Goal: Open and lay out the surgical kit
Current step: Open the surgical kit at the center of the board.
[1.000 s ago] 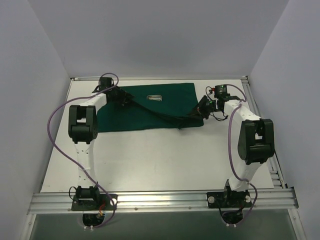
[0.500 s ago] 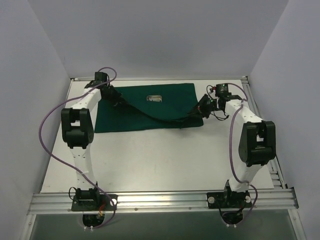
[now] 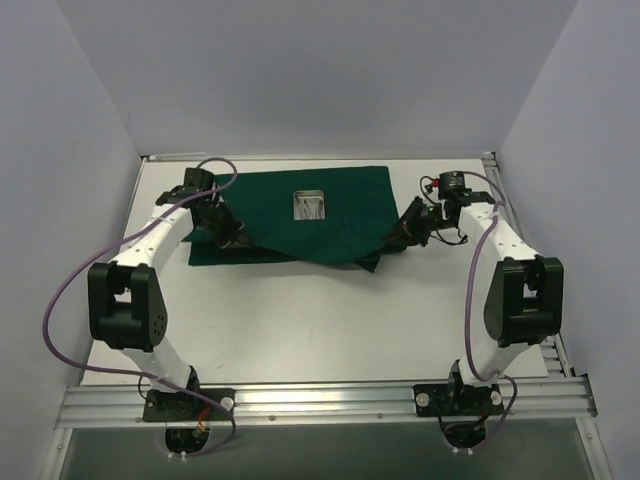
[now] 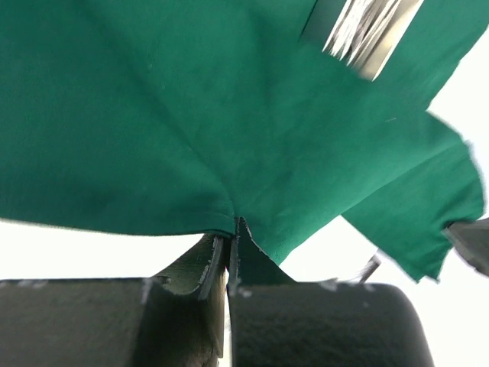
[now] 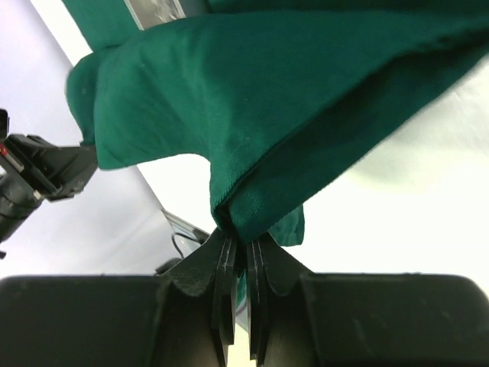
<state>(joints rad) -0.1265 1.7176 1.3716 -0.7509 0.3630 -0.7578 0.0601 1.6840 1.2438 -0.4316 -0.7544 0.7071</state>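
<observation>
The surgical kit's dark green cloth (image 3: pixel 300 232) lies spread at the far middle of the table, with a small silver tray (image 3: pixel 309 207) of thin steel tools on it. My left gripper (image 3: pixel 232 238) is shut on the cloth's near left edge (image 4: pixel 229 229), which is pulled taut toward its jaws. The tray (image 4: pixel 363 30) shows blurred at the top of the left wrist view. On the right, my right gripper (image 3: pixel 392 236) is shut on a folded bunch of the cloth (image 5: pixel 244 218), lifted off the table.
White table (image 3: pixel 320 320) with a metal rail (image 3: pixel 320 400) along the near edge and both arm bases on it. Grey-blue walls close in on left, back and right. Purple cables loop off each arm.
The left gripper closed on the cloth's left edge and drew it toward the near side. The fold that crossed the cloth is gone, and the tray's tools now show.
</observation>
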